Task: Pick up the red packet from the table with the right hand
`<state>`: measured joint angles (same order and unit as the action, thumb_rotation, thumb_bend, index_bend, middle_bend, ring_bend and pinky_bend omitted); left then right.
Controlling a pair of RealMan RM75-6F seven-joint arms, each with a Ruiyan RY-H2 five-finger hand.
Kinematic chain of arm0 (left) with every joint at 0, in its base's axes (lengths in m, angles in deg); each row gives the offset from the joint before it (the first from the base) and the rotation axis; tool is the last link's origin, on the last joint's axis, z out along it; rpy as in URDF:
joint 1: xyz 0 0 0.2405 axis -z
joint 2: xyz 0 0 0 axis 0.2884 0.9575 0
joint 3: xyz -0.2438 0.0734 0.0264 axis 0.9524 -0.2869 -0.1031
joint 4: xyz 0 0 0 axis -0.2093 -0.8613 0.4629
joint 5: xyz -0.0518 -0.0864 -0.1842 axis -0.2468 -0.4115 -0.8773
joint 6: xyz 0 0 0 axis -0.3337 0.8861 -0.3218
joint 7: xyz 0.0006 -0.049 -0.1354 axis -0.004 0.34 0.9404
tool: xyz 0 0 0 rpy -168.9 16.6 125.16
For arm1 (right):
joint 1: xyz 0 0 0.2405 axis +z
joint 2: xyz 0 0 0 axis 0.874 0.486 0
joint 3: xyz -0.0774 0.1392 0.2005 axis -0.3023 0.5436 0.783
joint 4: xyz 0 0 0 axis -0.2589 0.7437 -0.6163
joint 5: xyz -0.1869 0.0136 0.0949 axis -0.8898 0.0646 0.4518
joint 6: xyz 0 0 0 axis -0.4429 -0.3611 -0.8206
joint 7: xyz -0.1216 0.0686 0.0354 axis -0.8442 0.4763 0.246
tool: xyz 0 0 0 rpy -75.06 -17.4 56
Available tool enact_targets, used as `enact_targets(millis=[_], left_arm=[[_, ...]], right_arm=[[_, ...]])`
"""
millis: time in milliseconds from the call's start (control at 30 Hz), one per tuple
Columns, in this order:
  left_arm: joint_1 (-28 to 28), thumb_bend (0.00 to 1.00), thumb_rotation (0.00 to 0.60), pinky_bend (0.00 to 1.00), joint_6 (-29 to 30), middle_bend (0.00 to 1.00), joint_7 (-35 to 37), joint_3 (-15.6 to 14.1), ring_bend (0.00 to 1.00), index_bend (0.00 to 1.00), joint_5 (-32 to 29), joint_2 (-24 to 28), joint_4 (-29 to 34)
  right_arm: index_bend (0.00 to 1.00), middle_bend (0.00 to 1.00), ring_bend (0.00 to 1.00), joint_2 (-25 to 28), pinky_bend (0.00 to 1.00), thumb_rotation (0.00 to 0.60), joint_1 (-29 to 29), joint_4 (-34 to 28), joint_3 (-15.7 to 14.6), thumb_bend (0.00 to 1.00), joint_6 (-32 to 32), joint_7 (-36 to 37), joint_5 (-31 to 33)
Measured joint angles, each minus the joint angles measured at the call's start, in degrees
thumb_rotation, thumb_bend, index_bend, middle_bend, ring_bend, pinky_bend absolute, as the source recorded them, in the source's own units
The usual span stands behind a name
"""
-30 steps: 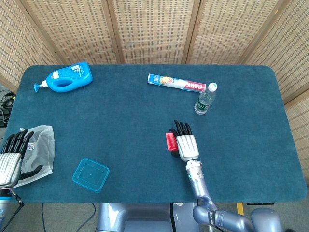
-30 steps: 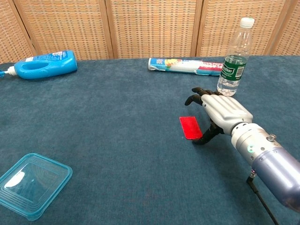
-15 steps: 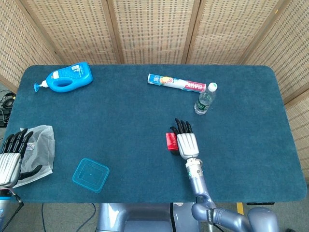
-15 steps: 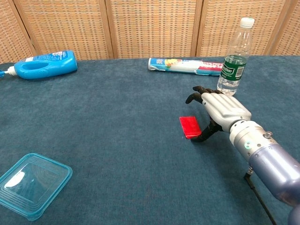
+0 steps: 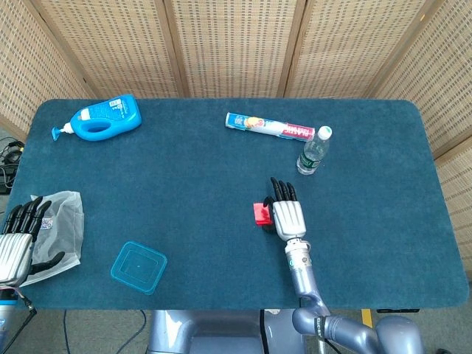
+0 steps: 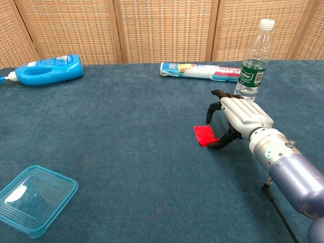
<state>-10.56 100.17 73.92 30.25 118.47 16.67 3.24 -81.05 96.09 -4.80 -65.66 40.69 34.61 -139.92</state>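
Observation:
The red packet (image 5: 259, 214) (image 6: 205, 136) lies mid-table with its near edge tipped up off the blue cloth. My right hand (image 5: 286, 215) (image 6: 238, 119) is at the packet's right side. Its thumb presses the raised near corner and its fingers curl down but do not reach the far edge, so it does not yet pinch the packet. My left hand (image 5: 16, 240) shows only in the head view, at the table's near left edge. It rests with fingers apart on a clear plastic bag (image 5: 65, 221) and holds nothing.
A water bottle (image 5: 313, 153) (image 6: 252, 66) stands just beyond the right hand. A long printed tube pack (image 5: 269, 127) (image 6: 200, 70) lies behind it. A blue detergent bottle (image 5: 103, 118) (image 6: 43, 70) lies at the far left. A clear blue lid (image 5: 139, 266) (image 6: 33, 198) sits near left.
The right hand's fingers have curled down and its thumb has closed in on the red packet. The packet's near edge has tipped up from lying flat. The left hand has not moved.

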Motion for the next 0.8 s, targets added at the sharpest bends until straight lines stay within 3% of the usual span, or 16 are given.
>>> enact_targets(millis=[467, 800], left_arm=[[0.1, 0.19, 0.6, 0.0, -0.1, 0.0, 0.1, 0.0, 0.0, 0.0, 0.0, 0.1, 0.0], [0.1, 0.19, 0.6, 0.0, -0.1, 0.0, 0.1, -0.1, 0.0, 0.0, 0.1, 0.1, 0.1]], right_arm=[[0.55, 0.02, 0.0, 0.0, 0.0, 0.6, -0.1, 0.5, -0.2, 0.46, -1.3, 0.0, 0.5], [0.56, 0.02, 0.0, 0.4, 0.0, 0.6, -0.3, 0.1, -0.6, 0.5, -2.2, -0.5, 0.7]])
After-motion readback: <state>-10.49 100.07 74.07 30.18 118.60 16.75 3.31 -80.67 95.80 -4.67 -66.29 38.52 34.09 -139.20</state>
